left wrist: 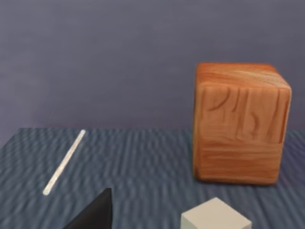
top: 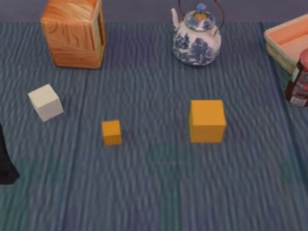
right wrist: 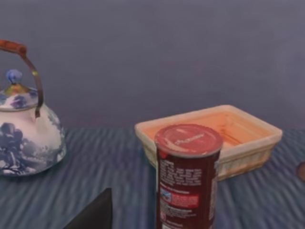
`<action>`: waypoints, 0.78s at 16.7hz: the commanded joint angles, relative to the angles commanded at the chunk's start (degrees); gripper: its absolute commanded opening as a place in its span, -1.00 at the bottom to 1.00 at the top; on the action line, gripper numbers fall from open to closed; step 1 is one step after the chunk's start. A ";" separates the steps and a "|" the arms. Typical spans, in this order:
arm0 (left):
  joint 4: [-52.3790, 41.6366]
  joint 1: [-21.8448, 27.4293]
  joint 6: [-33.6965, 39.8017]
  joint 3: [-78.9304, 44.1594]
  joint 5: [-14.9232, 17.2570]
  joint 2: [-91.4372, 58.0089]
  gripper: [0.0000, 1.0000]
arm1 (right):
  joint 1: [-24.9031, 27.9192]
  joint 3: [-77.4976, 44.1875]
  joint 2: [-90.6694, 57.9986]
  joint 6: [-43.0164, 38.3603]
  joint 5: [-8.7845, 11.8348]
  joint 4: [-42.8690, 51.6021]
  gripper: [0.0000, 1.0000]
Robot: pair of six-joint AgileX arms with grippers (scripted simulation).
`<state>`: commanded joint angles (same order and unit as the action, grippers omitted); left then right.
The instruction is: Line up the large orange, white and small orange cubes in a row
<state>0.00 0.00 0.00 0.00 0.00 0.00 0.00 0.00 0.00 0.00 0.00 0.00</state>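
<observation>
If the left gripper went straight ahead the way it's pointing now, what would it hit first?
Probably the plain matte white cube, lying low just ahead in the left wrist view; beyond it stands the wood-grain box. Depth is unclear.

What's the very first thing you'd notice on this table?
Probably the blue-and-white teapot at the back, right of the middle, and the big wooden box at the back left. In front sit three loose cubes, apart from each other: the white at left, the small orange cube in the middle, the large orange at right.
</observation>
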 joint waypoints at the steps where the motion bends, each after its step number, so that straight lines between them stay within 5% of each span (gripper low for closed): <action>1: 0.00 0.00 0.00 0.00 0.00 0.00 1.00 | 0.00 0.00 0.00 0.00 0.00 0.00 1.00; 7: -5.82 2.72 3.13 -8.81 0.33 -8.95 1.00 | 0.00 0.00 0.00 0.00 0.00 0.00 1.00; 13: -22.06 9.04 11.54 -33.84 0.26 -39.60 1.00 | 0.00 0.00 0.00 0.00 0.00 0.00 1.00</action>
<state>-22.06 9.04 11.54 -33.84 0.26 -39.60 0.00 0.00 0.00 0.00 0.00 0.00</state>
